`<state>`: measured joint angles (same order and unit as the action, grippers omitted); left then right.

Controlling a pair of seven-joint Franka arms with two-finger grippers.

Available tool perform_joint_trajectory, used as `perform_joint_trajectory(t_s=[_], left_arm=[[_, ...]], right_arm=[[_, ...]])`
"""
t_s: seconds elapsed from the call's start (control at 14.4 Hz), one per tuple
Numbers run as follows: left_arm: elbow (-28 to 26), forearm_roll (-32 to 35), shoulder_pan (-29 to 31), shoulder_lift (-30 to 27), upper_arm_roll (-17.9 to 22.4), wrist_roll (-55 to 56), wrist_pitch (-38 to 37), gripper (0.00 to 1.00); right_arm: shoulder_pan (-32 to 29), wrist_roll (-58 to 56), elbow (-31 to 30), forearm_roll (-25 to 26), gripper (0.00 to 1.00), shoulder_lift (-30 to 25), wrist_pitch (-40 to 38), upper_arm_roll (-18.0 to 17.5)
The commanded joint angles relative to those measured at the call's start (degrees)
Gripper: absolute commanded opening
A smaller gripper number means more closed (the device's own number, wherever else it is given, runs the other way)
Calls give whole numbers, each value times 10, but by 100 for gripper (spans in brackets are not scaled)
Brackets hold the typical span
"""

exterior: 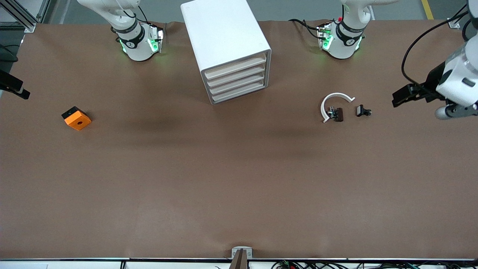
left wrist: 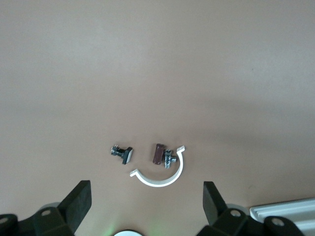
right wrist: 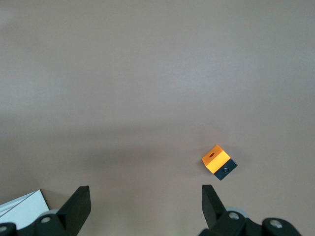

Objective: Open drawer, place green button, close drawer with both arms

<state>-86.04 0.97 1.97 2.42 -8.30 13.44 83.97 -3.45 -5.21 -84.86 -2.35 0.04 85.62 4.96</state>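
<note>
The white cabinet (exterior: 227, 45) stands at the middle of the table near the robots' bases. All four beige-fronted drawers are shut, the lowest drawer (exterior: 239, 94) too. The button with the green cap is out of view. My left gripper (exterior: 401, 98) hangs over the left arm's end of the table; its wrist view (left wrist: 146, 199) shows it open and empty. My right gripper (exterior: 15, 89) hangs over the right arm's end of the table; its wrist view (right wrist: 145, 201) shows it open and empty.
An orange block with a hole (exterior: 76, 118) (right wrist: 216, 160) lies toward the right arm's end. A white arc with a brown part (exterior: 335, 107) (left wrist: 162, 169) and a small black part (exterior: 363, 111) (left wrist: 122, 152) lie toward the left arm's end. Cabinet corners show in both wrist views (left wrist: 285, 216) (right wrist: 22, 206).
</note>
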Motion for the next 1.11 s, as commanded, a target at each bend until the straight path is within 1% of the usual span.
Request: perform_joint_trajectory(t_s=[0.0, 0.14, 0.21, 0.42, 0.56, 0.77, 0.84, 1.04], left_arm=[[-34, 8, -12, -43, 8, -11, -13, 100], [-35, 8, -10, -52, 7, -11, -13, 100], [-36, 8, -9, -64, 7, -11, -13, 100], [-45, 8, -10, -74, 3, -12, -11, 100], [-81, 8, -9, -101, 2, -12, 1, 100], [-135, 8, -8, -140, 7, -30, 42, 100], [-140, 8, -8, -143, 7, -31, 45, 100], [-137, 7, -7, -140, 8, -34, 46, 100]], right_arm=[[39, 3, -12, 39, 100, -14, 5, 3], [40, 1, -5, 46, 100, -14, -12, 0], [40, 3, -2, 45, 100, -16, -20, -1], [27, 1, -3, 38, 100, -26, -31, -3], [27, 2, -3, 38, 100, -33, -38, -4], [27, 4, -3, 38, 100, -39, -50, -8], [26, 4, -3, 38, 100, -39, -51, -15], [24, 6, -16, 38, 100, -53, -57, -14]])
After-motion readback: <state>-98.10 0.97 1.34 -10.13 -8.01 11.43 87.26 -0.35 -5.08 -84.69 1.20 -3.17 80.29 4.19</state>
